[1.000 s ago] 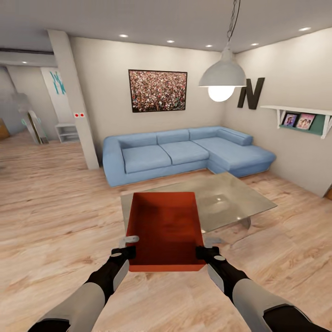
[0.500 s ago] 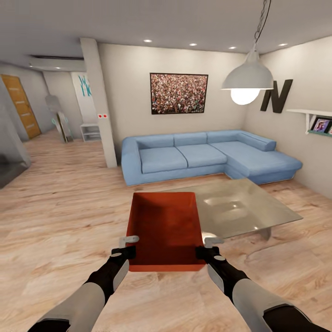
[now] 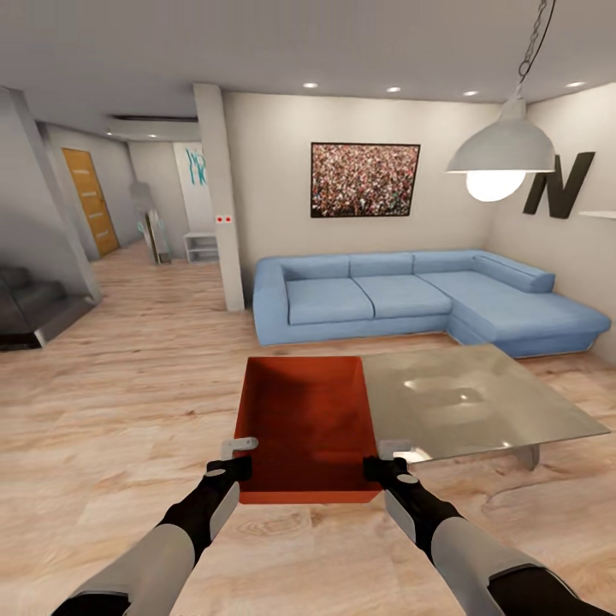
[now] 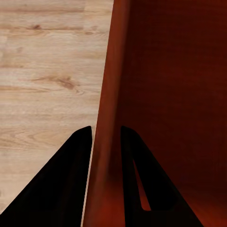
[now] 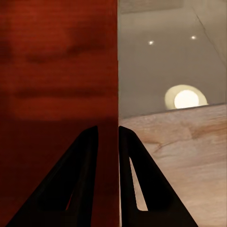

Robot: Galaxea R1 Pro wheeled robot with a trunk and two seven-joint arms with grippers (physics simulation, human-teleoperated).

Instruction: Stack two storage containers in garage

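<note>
The left gripper [image 3: 240, 456] and the right gripper [image 3: 382, 457] are each clamping a side wall of the orange bin [image 3: 306, 423], holding it above the wood floor [image 3: 111, 402].

Orange-red storage container [image 3: 308, 423]; blue sofa [image 3: 411, 295]; light wood-plank floor [image 3: 111, 385]; speckled red-and-white wall picture [image 3: 364, 180]; white lamp [image 3: 500, 150]; black hands.

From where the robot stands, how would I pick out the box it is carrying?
Find the long blue sofa by the far wall, then the glass coffee table before it. Just left of that table, above the wood floor, hangs the storage container, pinched by the left gripper and right gripper. It is the one orange-red, open-topped thing there.
</note>
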